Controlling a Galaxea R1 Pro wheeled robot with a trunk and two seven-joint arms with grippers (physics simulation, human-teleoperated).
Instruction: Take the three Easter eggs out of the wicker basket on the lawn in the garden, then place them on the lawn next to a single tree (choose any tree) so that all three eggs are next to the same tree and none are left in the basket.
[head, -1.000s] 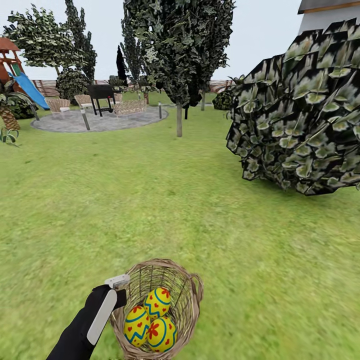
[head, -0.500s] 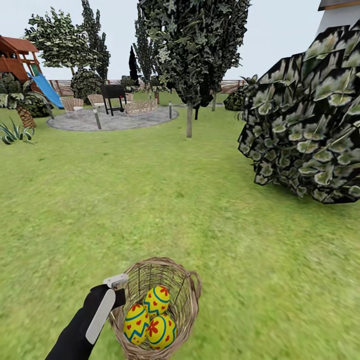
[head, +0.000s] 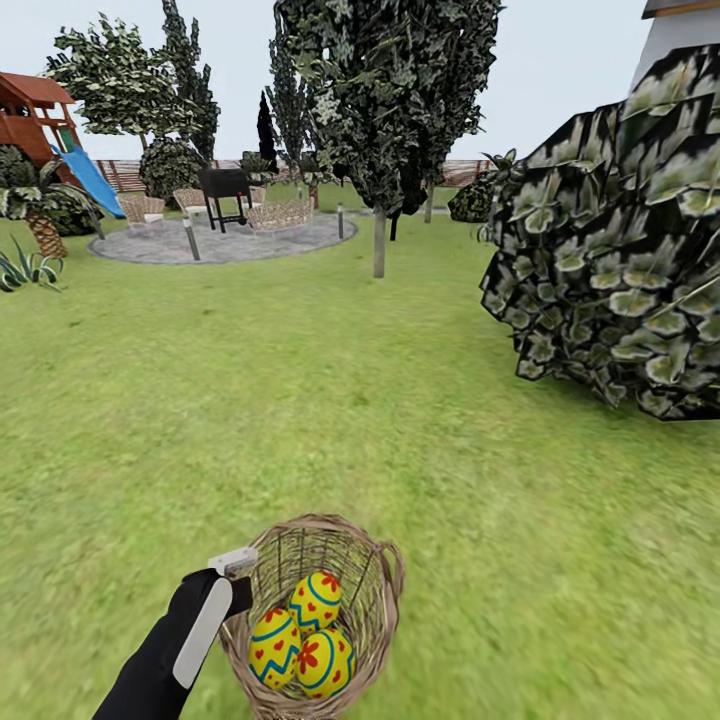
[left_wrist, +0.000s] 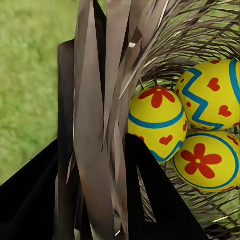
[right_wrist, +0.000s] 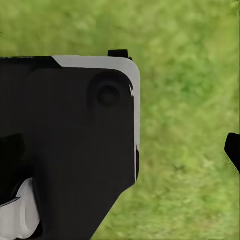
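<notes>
Easter eggs (head: 302, 640), three in number, lie clustered in the bottom of the wicker basket (head: 372, 590), which occupies the lower centre of the head view and appears to be carried by its rim above the lawn (head: 300, 400). The left gripper (head: 232, 563) meets the basket at the left side of the braided rim; in the left wrist view the dark fingers (left_wrist: 30, 195) straddle the woven wall (left_wrist: 100, 125), one outside and one inside, so the fingers are closed on the rim of the basket rather than on any egg. From those fingers the eggs (left_wrist: 190, 125) lie inward and downward, across the wall and toward the basket floor, touching one another. Their long axes differ, but all are tilted rather than upright.

The tree (head: 380, 235) with the pale straight trunk stands in the upper centre of the head view, well apart from the basket, just beside the grey gravel patio (head: 215, 240). A large leafy bush (head: 610, 250) fills the upper right.

The right wrist view shows part of the robot's own dark base over grass (right_wrist: 190, 125); dark finger tips appear at the frame's left and right edges, so the right fingers are wide apart. Judged from this arrangement, the left arm is occupied with the basket, and the free right arm would have to reach the eggs from above.
</notes>
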